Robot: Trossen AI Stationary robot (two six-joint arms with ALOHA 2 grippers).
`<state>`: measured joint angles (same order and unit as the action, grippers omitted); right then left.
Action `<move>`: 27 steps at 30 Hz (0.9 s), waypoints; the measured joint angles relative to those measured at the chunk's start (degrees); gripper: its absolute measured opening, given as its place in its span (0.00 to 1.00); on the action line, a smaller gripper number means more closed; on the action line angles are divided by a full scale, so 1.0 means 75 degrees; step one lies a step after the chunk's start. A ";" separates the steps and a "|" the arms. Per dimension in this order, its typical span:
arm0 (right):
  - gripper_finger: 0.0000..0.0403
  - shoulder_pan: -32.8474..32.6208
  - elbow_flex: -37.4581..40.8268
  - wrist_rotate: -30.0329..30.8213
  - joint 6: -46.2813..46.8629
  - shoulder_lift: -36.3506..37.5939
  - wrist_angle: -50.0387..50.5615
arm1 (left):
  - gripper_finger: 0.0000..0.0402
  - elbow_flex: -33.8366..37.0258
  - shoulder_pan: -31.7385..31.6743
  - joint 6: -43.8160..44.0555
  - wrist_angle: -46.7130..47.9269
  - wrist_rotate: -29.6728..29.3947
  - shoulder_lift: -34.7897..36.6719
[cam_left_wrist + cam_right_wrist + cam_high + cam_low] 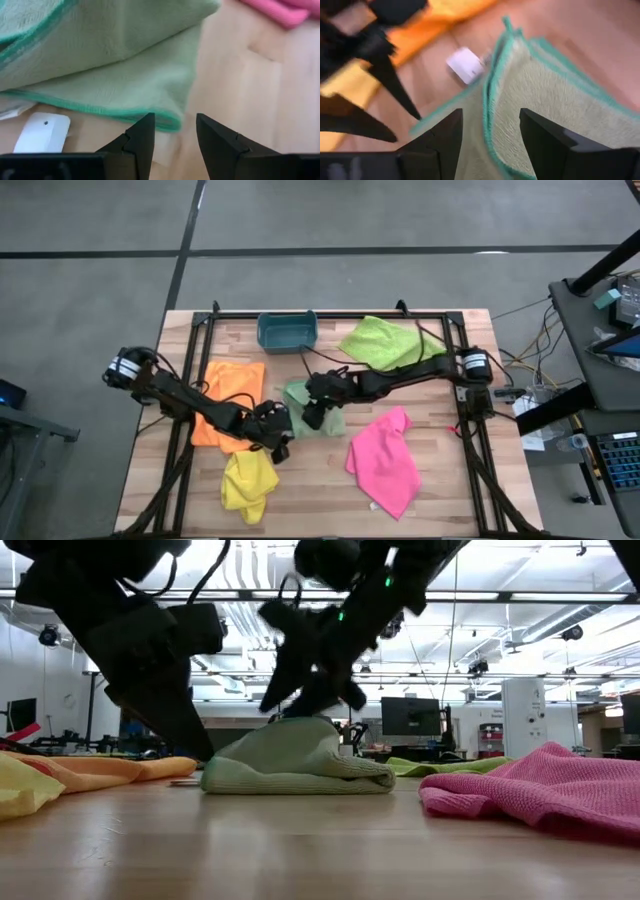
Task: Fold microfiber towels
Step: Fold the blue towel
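Your mint towel (pixel 296 762) sits mid-table, bunched into a folded mound with layered teal-stitched edges, between the orange towel (pixel 228 392) and pink towel (pixel 385 460). Your left gripper (pixel 173 131) is down at its near edge, fingers apart, holding nothing. Your right gripper (pixel 489 131) is over the top of the mound, fingers spread with nothing between them; they look clear of the towel but the view is blurry.

From overhead we look straight down on the whole surface (pixel 440 490). From its top we look level into the room. Each wrist camera sits close behind its hand; both share the mint towel (pixel 125 65) ahead of the fingers.
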<state>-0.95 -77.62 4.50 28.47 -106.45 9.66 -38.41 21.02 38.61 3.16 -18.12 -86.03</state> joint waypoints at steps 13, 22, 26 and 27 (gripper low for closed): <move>0.24 -0.1182 0.1026 0.2803 -0.0804 0.1823 0.2394 | 0.32 -0.0065 0.0123 -0.0052 -0.0003 -0.0167 0.0967; 0.03 -0.1358 0.3131 0.3019 -0.0139 0.2918 0.1611 | 0.32 -0.0431 -0.0097 -0.1131 -0.1198 -0.1139 0.0821; 0.02 -0.1499 0.4160 0.3024 -0.0278 0.3491 0.0571 | 0.32 -0.0850 -0.0468 -0.1690 -0.1394 -0.1175 0.0551; 0.02 -0.1544 0.4416 0.3015 -0.0338 0.3620 0.0284 | 0.32 -0.0955 -0.0586 -0.1810 -0.1361 -0.1177 0.0476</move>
<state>-12.53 -44.50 27.11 25.94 -79.30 11.79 -45.58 16.62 25.03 -7.04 -26.95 -82.45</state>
